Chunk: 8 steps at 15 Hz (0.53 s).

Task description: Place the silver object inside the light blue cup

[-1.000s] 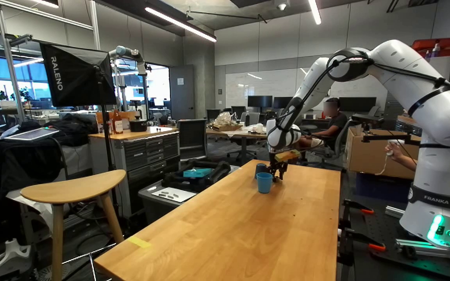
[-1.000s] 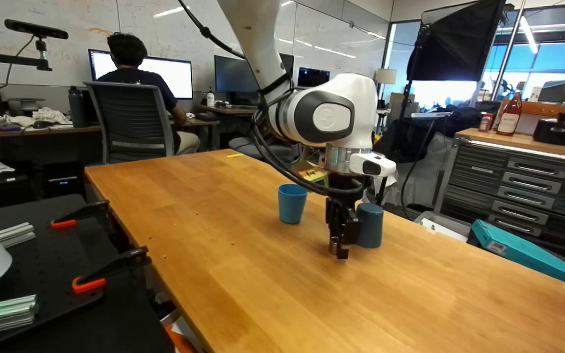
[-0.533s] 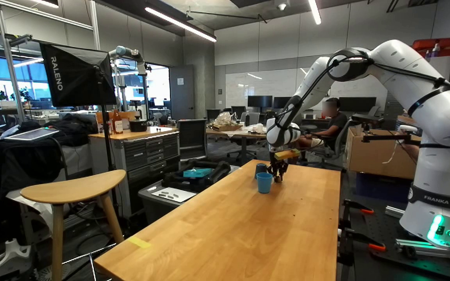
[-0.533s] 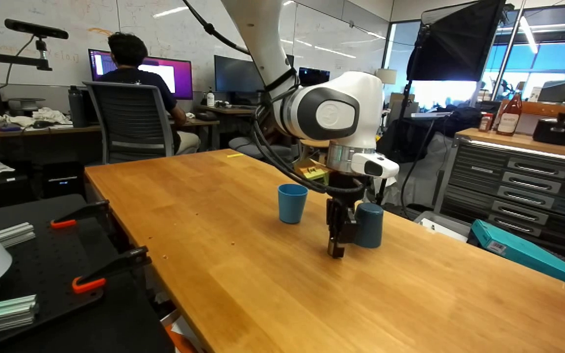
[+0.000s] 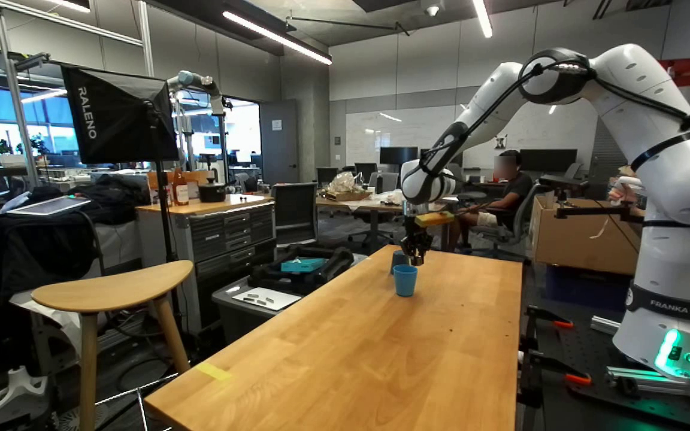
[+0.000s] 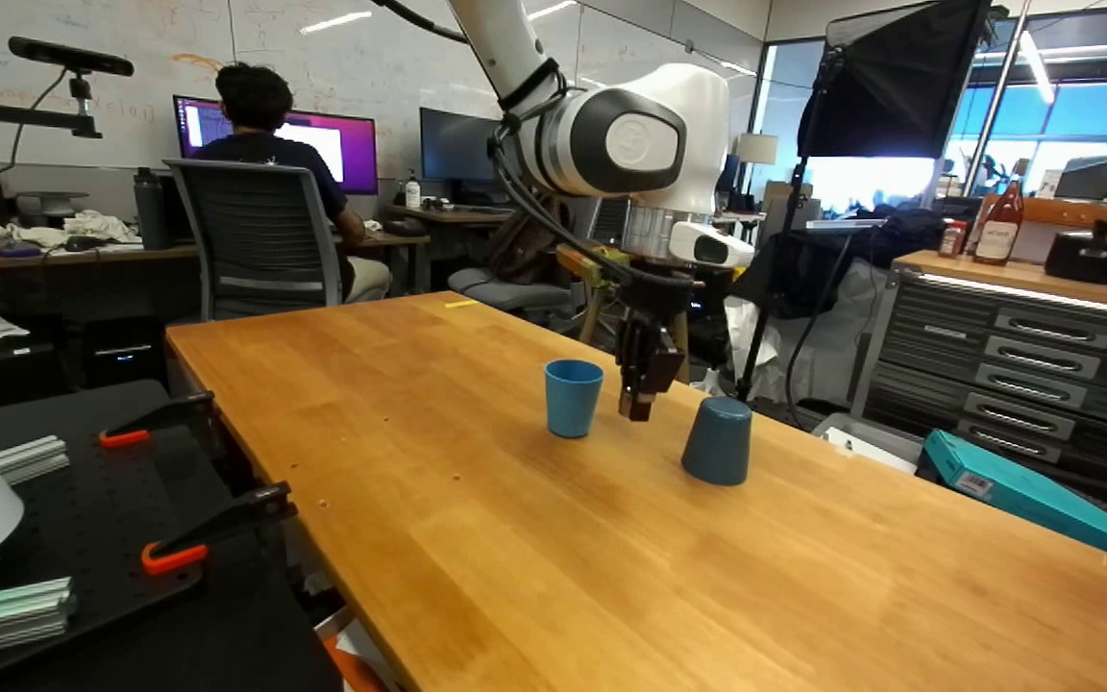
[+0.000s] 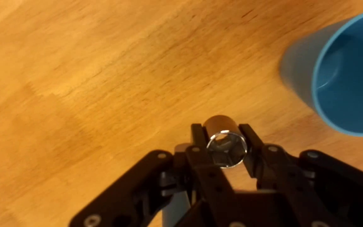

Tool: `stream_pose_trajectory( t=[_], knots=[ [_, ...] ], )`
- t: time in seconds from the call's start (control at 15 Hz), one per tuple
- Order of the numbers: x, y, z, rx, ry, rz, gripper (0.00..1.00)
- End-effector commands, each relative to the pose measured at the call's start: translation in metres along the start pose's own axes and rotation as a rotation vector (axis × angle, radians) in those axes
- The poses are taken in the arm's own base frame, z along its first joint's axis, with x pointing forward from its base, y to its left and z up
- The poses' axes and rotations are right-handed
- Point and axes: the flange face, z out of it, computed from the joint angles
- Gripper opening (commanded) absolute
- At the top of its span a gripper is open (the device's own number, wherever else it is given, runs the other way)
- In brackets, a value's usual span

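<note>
As its black, blocky jaws press in from both sides, the claw (image 7: 224,138) holds the silver object (image 7: 221,125) pinched at its tips, above the tabletop (image 6: 515,557). What a neat little shape: a short hollow cylinder, shiny ring for a rim, flat facets down inside, the outer wall glowing brown. In both exterior views it is just a small patch at the end of the claw, too tiny to read. Right beside the claw, apart from it, stands the light blue cup (image 6: 571,399), upright, smooth, plain, narrowing toward its base; the wrist view slices off its far side. Across from it, on the claw's other flank, a dark blue cup (image 6: 719,442) sits upside down, narrow end up. A grey-blue patch (image 7: 175,209) peeks from beneath the claw in the wrist view, too covered to name. Under the claw spreads wood, streaked with grain, flecked with dark specks. Well beyond the claw, ribbed drawers (image 6: 1039,360) run off the edge of an exterior view.
</note>
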Motion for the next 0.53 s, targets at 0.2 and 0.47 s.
stream_pose_trajectory(
  t=[0.2, 0.47],
  knots=[
    [-0.029, -0.041, -0.034, 0.057, 0.019, -0.070, 0.09],
    [-0.030, -0.068, -0.028, 0.069, 0.034, -0.093, 0.09]
  ],
)
